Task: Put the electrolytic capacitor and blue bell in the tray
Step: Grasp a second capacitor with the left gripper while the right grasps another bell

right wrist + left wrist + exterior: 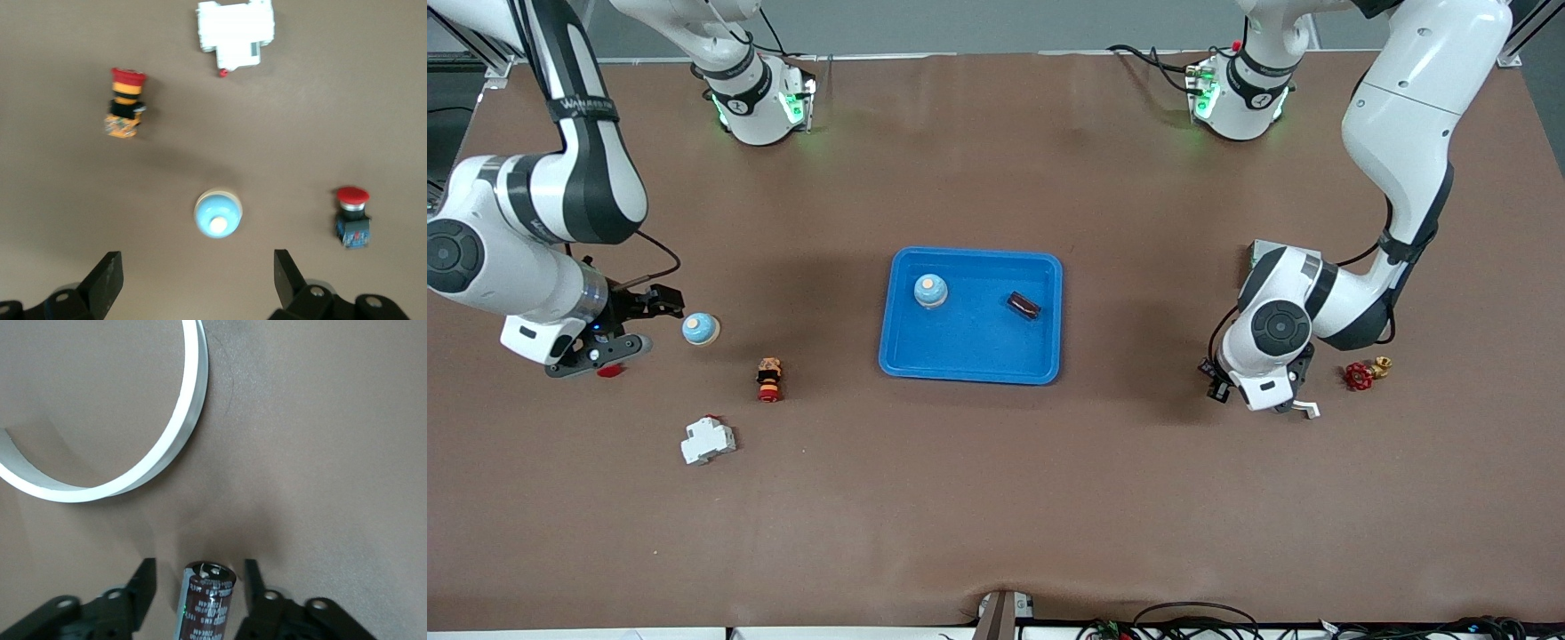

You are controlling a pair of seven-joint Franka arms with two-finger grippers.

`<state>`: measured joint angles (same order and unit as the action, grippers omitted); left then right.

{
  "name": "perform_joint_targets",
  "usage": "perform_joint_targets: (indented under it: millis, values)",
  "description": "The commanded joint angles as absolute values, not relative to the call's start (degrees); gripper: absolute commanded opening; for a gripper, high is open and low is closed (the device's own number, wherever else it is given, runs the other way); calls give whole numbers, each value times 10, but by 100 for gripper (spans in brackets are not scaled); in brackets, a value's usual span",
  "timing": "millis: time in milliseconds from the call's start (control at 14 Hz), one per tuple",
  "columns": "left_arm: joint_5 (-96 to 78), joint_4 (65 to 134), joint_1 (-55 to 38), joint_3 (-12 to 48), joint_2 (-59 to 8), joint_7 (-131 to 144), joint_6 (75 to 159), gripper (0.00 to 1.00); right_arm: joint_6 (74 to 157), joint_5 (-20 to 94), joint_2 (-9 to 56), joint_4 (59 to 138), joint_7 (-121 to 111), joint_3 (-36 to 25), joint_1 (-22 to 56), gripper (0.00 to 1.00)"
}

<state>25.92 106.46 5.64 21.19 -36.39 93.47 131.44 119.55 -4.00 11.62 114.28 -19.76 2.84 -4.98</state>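
The bright-blue tray (971,360) lies mid-table. In it are a blue bell (929,290) and a dark electrolytic capacitor (1024,305). A second blue bell (700,329) stands on the table toward the right arm's end, also in the right wrist view (218,213). My right gripper (660,304) is open and empty beside it (197,257). My left gripper (1261,396) is low over the table toward the left arm's end. It is open (197,568), with a second dark capacitor (208,603) between its fingers and a gap on each side. That capacitor is hidden in the front view.
Near the right gripper are a red push button (611,370) (352,217), an orange-and-red button (769,380) (125,101) and a white breaker (708,440) (235,33). A red valve (1359,376) lies beside the left gripper. A white ring (143,463) lies near the capacitor.
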Motion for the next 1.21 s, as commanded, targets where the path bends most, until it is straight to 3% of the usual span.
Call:
perform_joint_targets:
  millis: [0,214,571,1143]
  values:
    - [273,1067,59,215,-364,938,1320,32,1281,-50,133,1194,-216,42,-80,100]
    - [273,1067,54,215,-362,941,1318,0,1327,-50,184,1195,-218,42,-90,100]
    - [272,1065,52,223,-328,950,1294,0,1351,-53,227,1197,-241,42,-109,100]
    - [259,1049,51,300,-321,1019,1293,0,1351,-52,252,1230,-241,44,-107,100]
